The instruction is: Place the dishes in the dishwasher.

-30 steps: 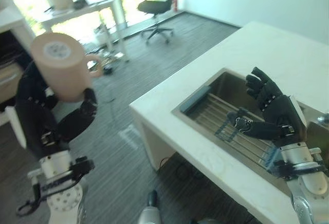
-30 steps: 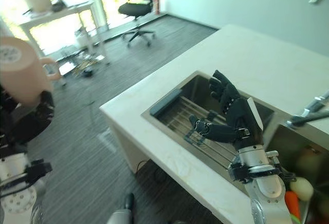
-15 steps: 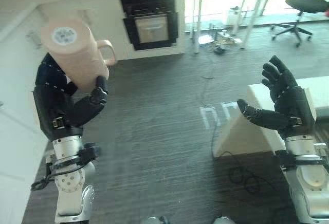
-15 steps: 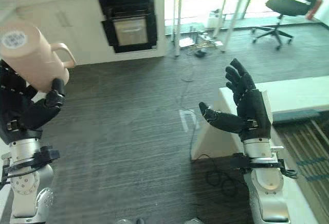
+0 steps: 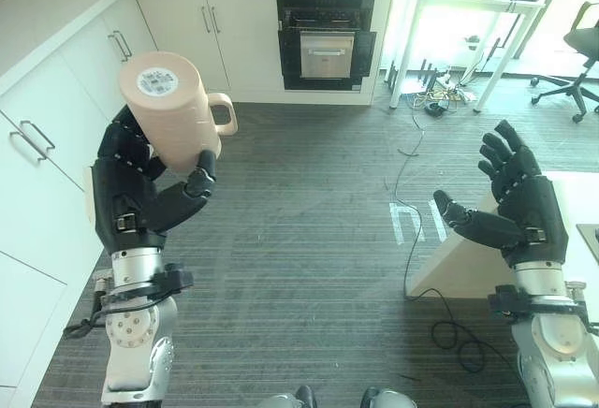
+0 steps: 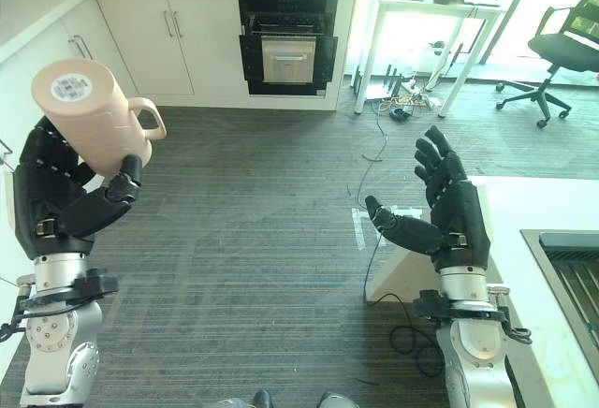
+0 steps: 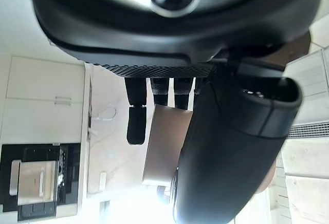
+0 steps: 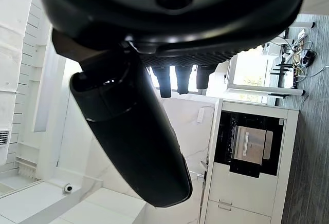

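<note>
above open grey floor point(image 5: 299, 268), the left hand point(image 5: 140, 197) gripped a pink mug point(image 5: 173, 113), held tilted. right hand point(image 6: 454, 221) was spread wide, empty, beside the counter corner point(image 6: 524, 211). cabinets point(image 5: 56, 146) stood left, oven point(image 6: 287, 52) far.

Mug point(image 5: 173, 110) in left hand point(image 5: 140, 193), oven point(image 5: 326, 51) behind, counter point(image 6: 552, 268) right

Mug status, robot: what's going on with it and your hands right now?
Left hand shut on pink mug, held upside down, handle toward oven. Right hand open, holding nothing. Bare floor ahead.
</note>
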`<state>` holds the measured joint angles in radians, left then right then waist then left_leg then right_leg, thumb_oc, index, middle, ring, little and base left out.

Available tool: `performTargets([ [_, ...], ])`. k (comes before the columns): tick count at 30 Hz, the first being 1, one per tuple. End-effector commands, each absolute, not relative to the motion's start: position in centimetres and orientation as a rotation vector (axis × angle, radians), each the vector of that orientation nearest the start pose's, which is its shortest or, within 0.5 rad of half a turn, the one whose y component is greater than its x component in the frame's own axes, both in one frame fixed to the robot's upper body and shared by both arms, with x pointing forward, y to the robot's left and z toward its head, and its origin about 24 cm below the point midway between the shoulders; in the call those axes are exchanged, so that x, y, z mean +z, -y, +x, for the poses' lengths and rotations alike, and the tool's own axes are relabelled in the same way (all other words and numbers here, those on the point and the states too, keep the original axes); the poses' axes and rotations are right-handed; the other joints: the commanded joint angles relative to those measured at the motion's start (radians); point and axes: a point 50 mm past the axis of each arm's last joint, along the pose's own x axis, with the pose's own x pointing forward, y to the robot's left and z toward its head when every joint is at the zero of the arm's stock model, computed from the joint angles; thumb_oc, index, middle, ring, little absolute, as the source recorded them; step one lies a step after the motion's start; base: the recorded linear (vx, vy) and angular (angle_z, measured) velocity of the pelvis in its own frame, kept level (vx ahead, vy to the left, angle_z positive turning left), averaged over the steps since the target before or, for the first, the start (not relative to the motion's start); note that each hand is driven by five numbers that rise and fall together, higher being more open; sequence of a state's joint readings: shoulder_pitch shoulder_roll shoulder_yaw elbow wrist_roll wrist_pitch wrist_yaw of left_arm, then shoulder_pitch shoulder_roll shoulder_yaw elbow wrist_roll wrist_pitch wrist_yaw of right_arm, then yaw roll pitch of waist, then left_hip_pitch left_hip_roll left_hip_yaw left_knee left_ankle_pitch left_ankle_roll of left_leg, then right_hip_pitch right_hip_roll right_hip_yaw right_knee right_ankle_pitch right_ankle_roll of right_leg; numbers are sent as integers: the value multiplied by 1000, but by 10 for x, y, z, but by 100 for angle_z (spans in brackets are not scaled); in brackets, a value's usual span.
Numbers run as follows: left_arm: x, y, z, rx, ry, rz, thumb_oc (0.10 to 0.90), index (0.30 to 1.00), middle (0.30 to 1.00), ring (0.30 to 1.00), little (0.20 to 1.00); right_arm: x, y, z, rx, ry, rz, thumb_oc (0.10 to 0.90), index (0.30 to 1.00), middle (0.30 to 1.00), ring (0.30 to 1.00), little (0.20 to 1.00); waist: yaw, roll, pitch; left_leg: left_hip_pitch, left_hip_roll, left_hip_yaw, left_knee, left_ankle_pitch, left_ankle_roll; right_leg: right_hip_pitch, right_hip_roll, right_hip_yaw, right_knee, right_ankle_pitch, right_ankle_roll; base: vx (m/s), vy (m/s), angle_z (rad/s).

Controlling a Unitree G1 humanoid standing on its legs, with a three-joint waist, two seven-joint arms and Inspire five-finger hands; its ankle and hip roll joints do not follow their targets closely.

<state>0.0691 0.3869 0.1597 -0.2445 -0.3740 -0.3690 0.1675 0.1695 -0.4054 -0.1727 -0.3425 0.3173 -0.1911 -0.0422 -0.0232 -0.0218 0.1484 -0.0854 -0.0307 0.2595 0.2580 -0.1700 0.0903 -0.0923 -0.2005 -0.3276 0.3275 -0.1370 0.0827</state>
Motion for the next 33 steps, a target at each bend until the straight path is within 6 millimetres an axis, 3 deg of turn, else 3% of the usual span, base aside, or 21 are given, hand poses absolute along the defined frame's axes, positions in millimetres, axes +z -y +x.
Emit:
performTargets([
  [1, 194, -238, 212, 157, 862, 89, 400, 300, 300, 300, 300, 178, 238, 212, -67, 690, -154, 800, 900, 900, 900, 900, 9, 4, -53, 42, 94, -2, 42, -109, -93, 32, 9, -30, -28, 15, 77, 98, -104, -5],
  [6, 195, -239, 212, 161, 863, 89, 400, 300, 300, 300, 300, 177, 236, 216, -32, 665, -165, 800, 900, 900, 900, 900, 10, 6, -60, 46, 100, 2, 42, -106, -96, 47, 35, -12, -28, -39, 53, 50, -100, -1],
  [7, 180, -234, 210, 192, 801, 45, 400, 300, 300, 300, 300, 165, 220, 221, 122, 599, -144, 800, 900, 900, 900, 900, -1, 0, -34, 75, 54, -35, 42, -129, -90, -23, 65, 12, -28, -7, 36, 29, -179, -3],
  [13, 181, -240, 207, 239, 810, 22, 400, 300, 300, 300, 300, 167, 229, 220, 91, 595, -152, 800, 900, 900, 900, 900, -1, -4, -58, 85, 80, 30, 42, -95, -114, 8, 94, 10, -28, -57, 15, 96, -189, -3],
  [14, 181, -242, 204, 250, 813, 25, 400, 300, 300, 300, 300, 168, 231, 217, 94, 593, -157, 800, 900, 900, 900, 900, 2, -10, -56, 103, 72, 46, 42, -63, -126, 15, 91, 9, -28, -66, 5, 225, -208, 0],
  [17, 179, -242, 202, 253, 807, 12, 400, 300, 300, 300, 300, 167, 234, 215, 85, 576, -182, 800, 900, 900, 900, 900, 25, -32, -32, 99, 54, 30, 46, 130, -185, 41, 77, 22, -28, -78, -20, 198, -121, -6],
  [18, 179, -242, 202, 254, 806, 12, 400, 300, 300, 300, 300, 167, 235, 215, 81, 571, -183, 800, 900, 900, 900, 900, 25, -34, -21, 77, 70, 40, 43, 145, -188, 46, 73, 24, -28, -77, -20, 143, -14, -3],
  [19, 179, -243, 203, 257, 808, 11, 400, 300, 300, 300, 300, 168, 235, 216, 80, 569, -185, 800, 900, 900, 900, 900, 21, -29, -14, 55, 94, 57, 42, 131, -184, 49, 75, 25, -28, -79, -19, 285, 137, -6],
  [20, 178, -247, 200, 282, 815, 16, 400, 300, 300, 300, 300, 166, 234, 217, 90, 565, -187, 800, 900, 900, 900, 900, 12, 3, -6, -26, 185, 80, 42, 62, -185, 67, 95, 26, -28, -109, -6, 336, 233, 19],
  [21, 177, -251, 197, 302, 810, 18, 400, 300, 300, 300, 300, 163, 233, 212, 111, 557, -190, 800, 900, 900, 900, 900, 8, 23, -7, -100, 236, 49, 42, 77, -195, 77, 113, 25, -28, -119, -7, 471, 312, 9],
  [22, 174, -254, 192, 319, 804, 27, 400, 300, 300, 300, 300, 161, 234, 209, 128, 556, -200, 800, 900, 900, 900, 900, 18, 31, -10, -149, 259, -28, 42, 118, -206, 94, 132, 52, -28, -137, -17, 455, 323, -17],
  [23, 171, -256, 189, 326, 803, 33, 400, 300, 300, 300, 300, 162, 237, 206, 135, 561, -192, 800, 900, 900, 900, 900, 15, 33, -18, -155, 273, -14, 42, 115, -204, 110, 136, 52, -28, -154, -22, 379, 248, -68],
  [29, 176, -253, 198, 302, 832, 95, 400, 300, 300, 300, 300, 166, 234, 213, 121, 578, -172, 800, 900, 900, 900, 900, 25, 34, -30, -107, 222, -21, 42, 42, -164, 200, 101, 36, -28, -142, 25, 369, 306, -34],
  [30, 179, -251, 200, 280, 837, 101, 400, 300, 300, 300, 300, 167, 234, 214, 108, 582, -160, 800, 900, 900, 900, 900, 29, 31, -34, -103, 202, -30, 42, 33, -150, 215, 97, 34, -28, -113, 41, 323, 251, 15],
  [32, 181, -246, 204, 238, 842, 121, 400, 300, 300, 300, 300, 166, 230, 216, 80, 585, -145, 800, 900, 900, 900, 900, 29, 34, -45, -92, 169, -53, 42, 14, -120, 225, 107, 30, -16, 5, 86, 331, 267, 30],
  [33, 181, -245, 206, 227, 841, 124, 400, 300, 300, 300, 300, 165, 228, 216, 72, 583, -144, 800, 900, 900, 900, 900, 26, 32, -43, -79, 150, -60, 42, 3, -107, 206, 98, 34, 53, 35, 110, 290, 256, 45],
])
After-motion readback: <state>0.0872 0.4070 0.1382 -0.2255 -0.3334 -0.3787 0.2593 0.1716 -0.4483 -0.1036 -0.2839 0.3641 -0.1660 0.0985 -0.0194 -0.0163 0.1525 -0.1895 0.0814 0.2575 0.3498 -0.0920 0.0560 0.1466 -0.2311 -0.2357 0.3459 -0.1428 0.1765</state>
